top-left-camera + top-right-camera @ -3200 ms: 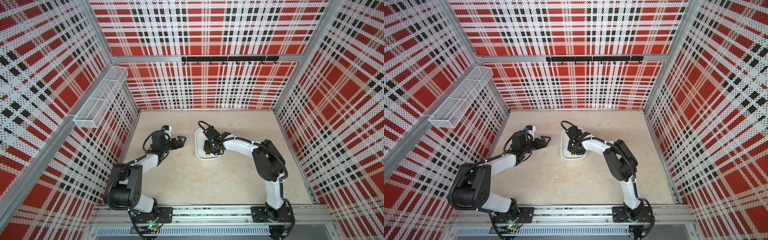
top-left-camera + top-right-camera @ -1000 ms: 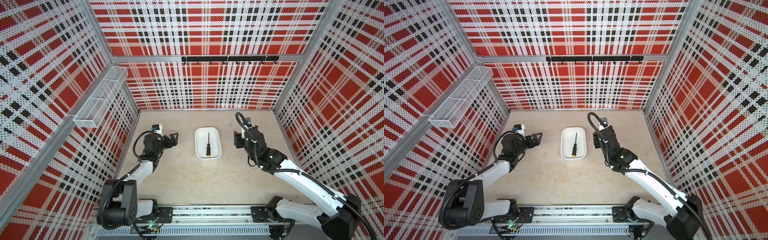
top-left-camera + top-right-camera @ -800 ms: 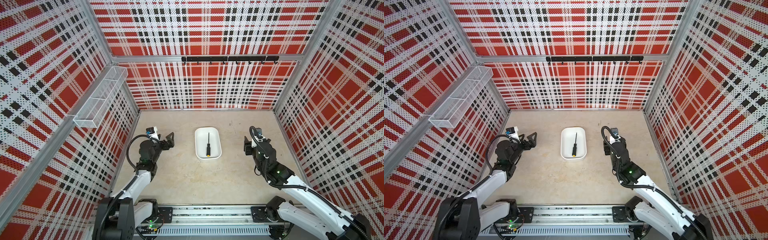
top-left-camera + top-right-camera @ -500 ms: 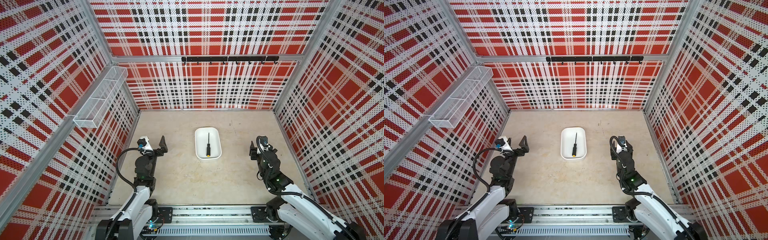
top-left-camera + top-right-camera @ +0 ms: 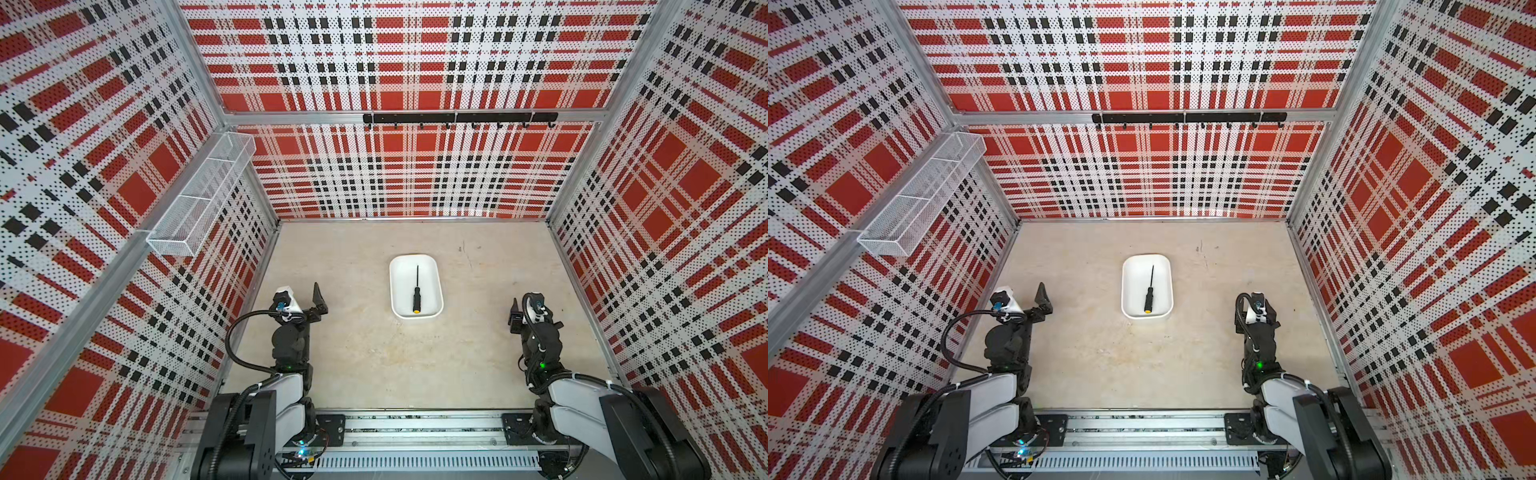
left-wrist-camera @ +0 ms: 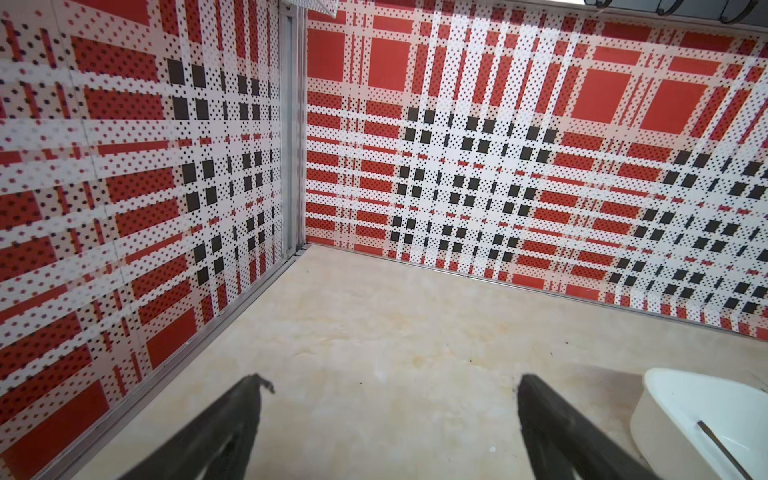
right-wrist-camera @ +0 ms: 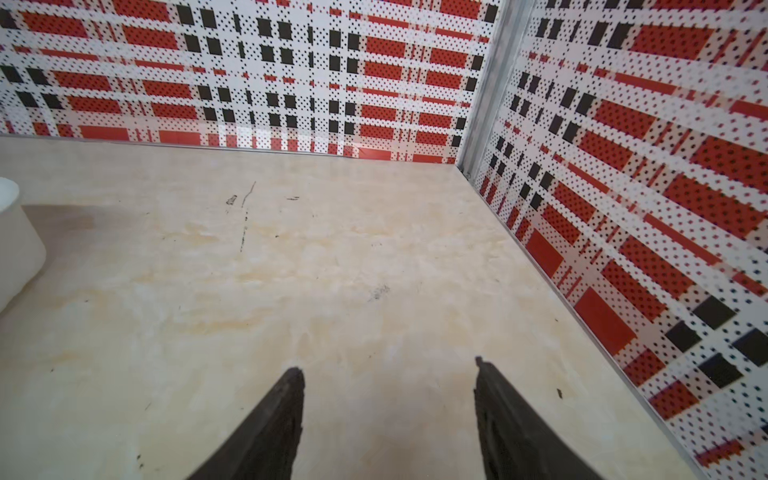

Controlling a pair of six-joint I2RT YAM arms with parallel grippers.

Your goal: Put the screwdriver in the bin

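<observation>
The screwdriver (image 5: 416, 291) (image 5: 1148, 291) lies flat inside the bin (image 5: 394, 286) (image 5: 1124, 291), a shallow white tray mid-table. Its shaft points to the back wall and its yellow cap to the front. My left gripper (image 5: 320, 300) (image 5: 1044, 301) hovers open near the left wall, well left of the bin. My right gripper (image 5: 515, 309) is far to the bin's right. In the left wrist view the gripper (image 6: 390, 380) is open over bare table, with the bin's corner (image 6: 665, 399) and the shaft (image 6: 723, 451) at the edge. The right wrist view shows the open gripper (image 7: 388, 368), empty.
A long white wire mesh basket (image 5: 199, 199) hangs on the left wall. A black hook rail (image 5: 457, 118) runs along the back wall. Plaid perforated walls close in three sides. The arms' base rail (image 5: 415, 432) lies along the front edge.
The right gripper has left the bin, where the screwdriver now lies. Both arms have pulled back toward the front, the left to the left wall side, the right to the right.
</observation>
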